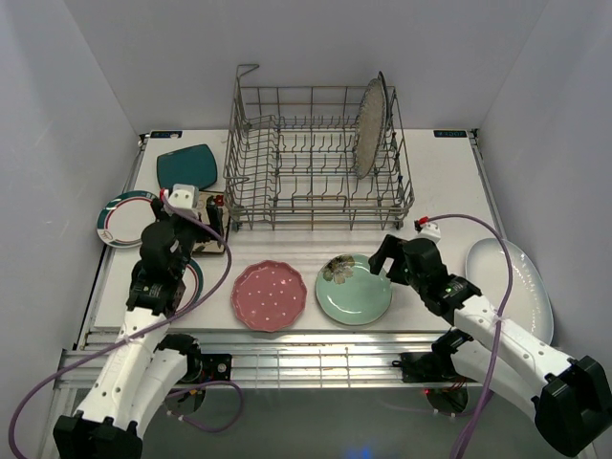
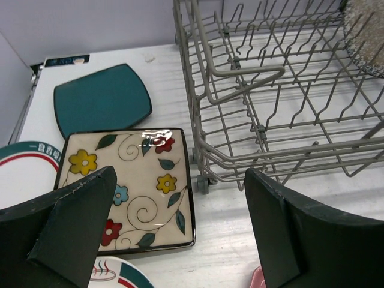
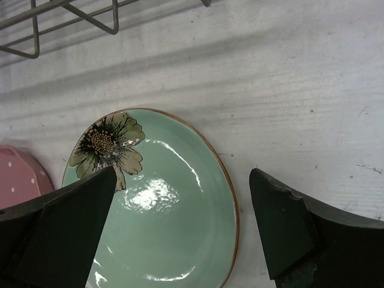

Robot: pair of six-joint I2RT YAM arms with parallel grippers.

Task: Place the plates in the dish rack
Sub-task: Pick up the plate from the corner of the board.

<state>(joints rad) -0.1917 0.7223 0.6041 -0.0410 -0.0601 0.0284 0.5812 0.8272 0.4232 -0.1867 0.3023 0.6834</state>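
Overhead, the dish rack (image 1: 320,158) sits at the back of the counter (image 1: 449,182), one speckled plate (image 1: 370,126) and a dark one behind it standing upright inside. The left wrist view picks out a floral square plate (image 2: 129,186) below the wide-open left fingers (image 2: 72,222). On the right wrist view, the right fingers (image 3: 288,228) are spread and empty over the mint green plate (image 3: 162,228), which lies flat.

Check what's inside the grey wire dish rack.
One speckled silver round plate stands on edge at the right end of the grey wire dish rack. The edge of a second, dark plate shows just behind it. Most of what sits directly behind the speckled plate is covered.
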